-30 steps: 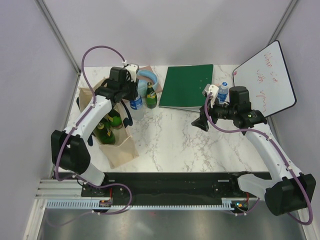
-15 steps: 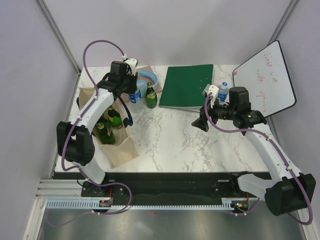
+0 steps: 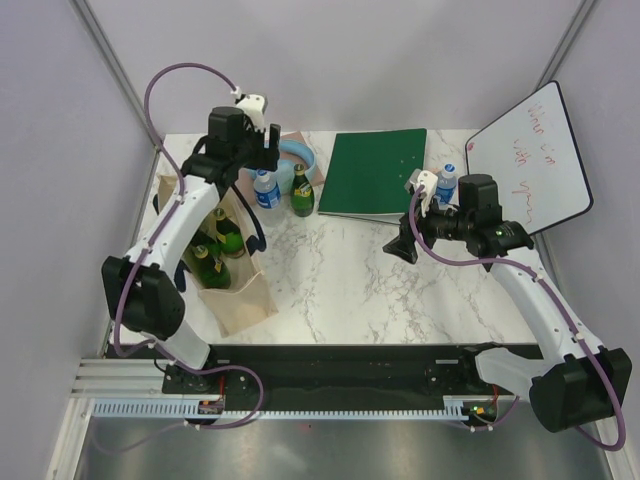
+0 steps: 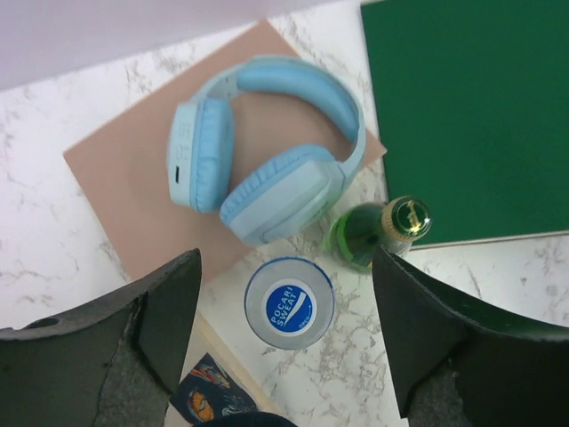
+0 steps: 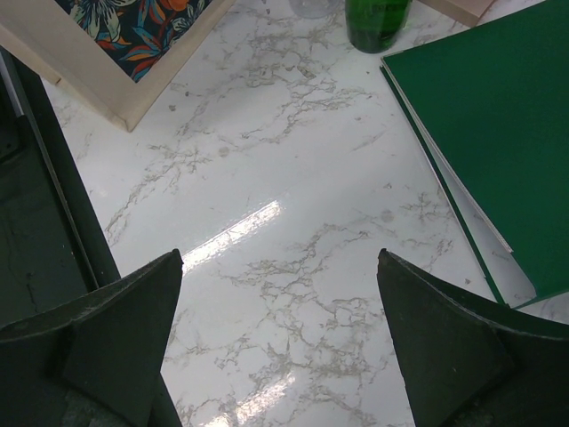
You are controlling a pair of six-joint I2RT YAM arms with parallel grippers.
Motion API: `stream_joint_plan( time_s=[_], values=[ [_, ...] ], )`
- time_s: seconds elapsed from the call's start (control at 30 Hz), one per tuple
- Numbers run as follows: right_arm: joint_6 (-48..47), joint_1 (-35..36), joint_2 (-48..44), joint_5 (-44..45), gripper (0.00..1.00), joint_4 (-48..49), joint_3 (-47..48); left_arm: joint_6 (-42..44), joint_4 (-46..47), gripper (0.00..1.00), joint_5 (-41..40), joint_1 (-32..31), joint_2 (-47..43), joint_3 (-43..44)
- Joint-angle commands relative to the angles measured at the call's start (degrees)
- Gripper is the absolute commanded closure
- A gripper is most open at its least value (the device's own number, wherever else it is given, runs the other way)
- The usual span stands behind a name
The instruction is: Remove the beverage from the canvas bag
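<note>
While hanging over the far left of the table (image 3: 340, 280), left gripper (image 4: 284, 267): jaws spread wide, gripping nothing
Blue-capped bottle (image 4: 289, 302): out of the bag, upright on the table, right under the left gripper, clear gaps to both fingers
Green glass bottle (image 4: 378, 233): upright just beside the blue-capped bottle, close to the binder's near edge
Canvas bag (image 3: 240, 305): open-topped along the table's left edge, one corner just beside the blue-capped bottle, more green bottles (image 3: 215, 255) standing inside
Headphones (image 4: 267, 147): light blue, lying on a brown board (image 4: 116, 169), just behind the two standing bottles
Green binder (image 3: 375, 172): flat at the back middle, one corner near the green glass bottle
Right gripper (image 5: 280, 267): jaws wide apart, gripping nothing, hanging above bare marble
Open room: wide bare marble between the canvas bag and the right gripper, down to the black strip (image 3: 330, 360) at the near edge
Tight spot: bag corner, board edge and two bottles crowded together under the left gripper
Whiteboard (image 3: 530, 165): leaning at the far right edge, behind the right gripper, small water bottle (image 3: 446, 183) near it
</note>
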Motion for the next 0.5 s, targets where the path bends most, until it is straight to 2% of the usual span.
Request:
stream_joint_plan(
  time_s=[0.0,0.1,0.2,0.47],
  values=[
    [0.26,-0.16,-0.92,-0.53,0.02,1.81,0.36,-2.18,3.45,0.09,-0.08,0.34,-8.50,4.85],
    [0.26,-0.25,-0.48,-0.44,0.02,1.90,0.53,-4.63,3.27,0.00,-0.79,0.43,-12.73,3.98],
    [0.26,-0.25,-0.05,-0.27,0.02,1.90,0.88,-7.53,0.73,0.00,-0.61,0.69,-18.97,2.31],
    [0.35,-0.34,1.97,0.26,0.02,1.81,2.73,-16.94,-15.78,0.00,0.09,1.22,-36.09,-4.45]
  ],
)
